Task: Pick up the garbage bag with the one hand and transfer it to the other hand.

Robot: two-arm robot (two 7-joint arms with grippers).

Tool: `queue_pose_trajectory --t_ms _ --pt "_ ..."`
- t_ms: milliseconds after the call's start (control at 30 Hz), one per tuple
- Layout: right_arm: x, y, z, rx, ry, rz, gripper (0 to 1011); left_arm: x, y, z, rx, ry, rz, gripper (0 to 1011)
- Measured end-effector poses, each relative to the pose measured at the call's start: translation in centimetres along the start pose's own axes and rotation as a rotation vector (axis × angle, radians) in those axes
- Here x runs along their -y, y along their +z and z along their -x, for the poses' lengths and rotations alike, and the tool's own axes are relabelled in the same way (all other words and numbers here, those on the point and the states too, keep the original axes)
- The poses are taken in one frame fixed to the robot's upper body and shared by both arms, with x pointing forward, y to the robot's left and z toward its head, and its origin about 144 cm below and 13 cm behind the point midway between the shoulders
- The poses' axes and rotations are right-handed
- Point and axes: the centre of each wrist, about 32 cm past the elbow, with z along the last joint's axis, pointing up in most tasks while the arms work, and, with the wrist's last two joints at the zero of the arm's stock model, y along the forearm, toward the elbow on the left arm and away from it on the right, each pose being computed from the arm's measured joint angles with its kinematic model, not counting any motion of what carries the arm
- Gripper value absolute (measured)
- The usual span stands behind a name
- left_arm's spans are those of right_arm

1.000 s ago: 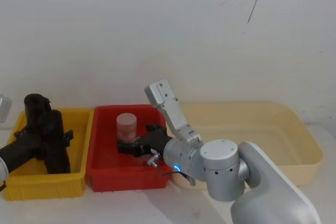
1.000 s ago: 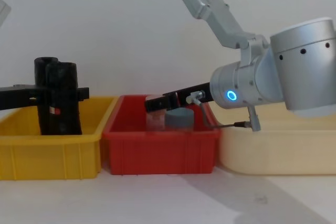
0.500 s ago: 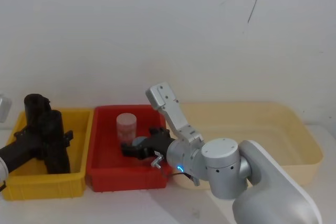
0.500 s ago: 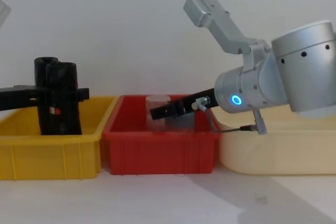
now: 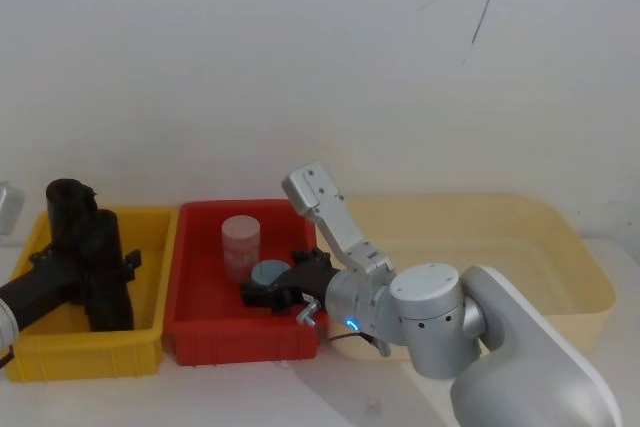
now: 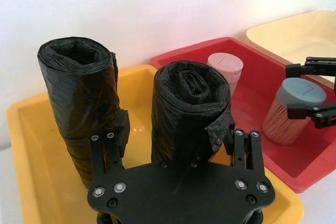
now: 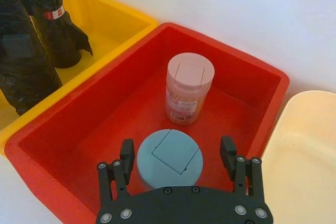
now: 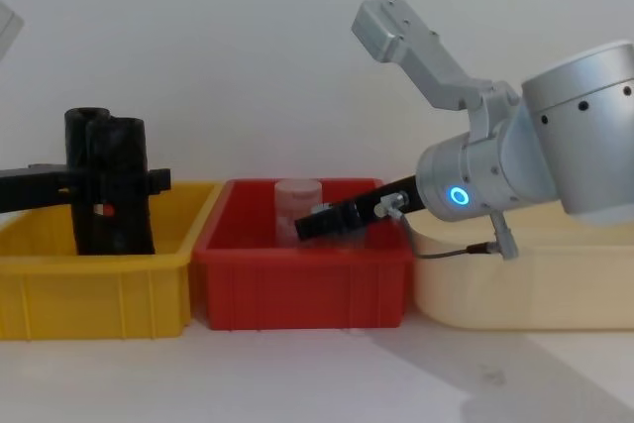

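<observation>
While it straddles garbage bag, left end effector wide, right end effector wide.

Three bins in a row on the worktop: left bin, middle bin, right tub. In the left bin the garbage bag stands just in front of a second roll (pretty close together), between the left gripper's spread jaws. The middle bin holds a front jar, between the right gripper's spread jaws, and a back jar behind it.
</observation>
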Motion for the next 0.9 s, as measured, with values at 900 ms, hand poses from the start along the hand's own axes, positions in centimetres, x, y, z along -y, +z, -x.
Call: queue_pose_trajectory --t_ms 900 --pt "0.07 -0.25 -0.15 0.012 0.044 0.038 701 0.1 -0.23 0.06 -0.008 0.007 0.01 642"
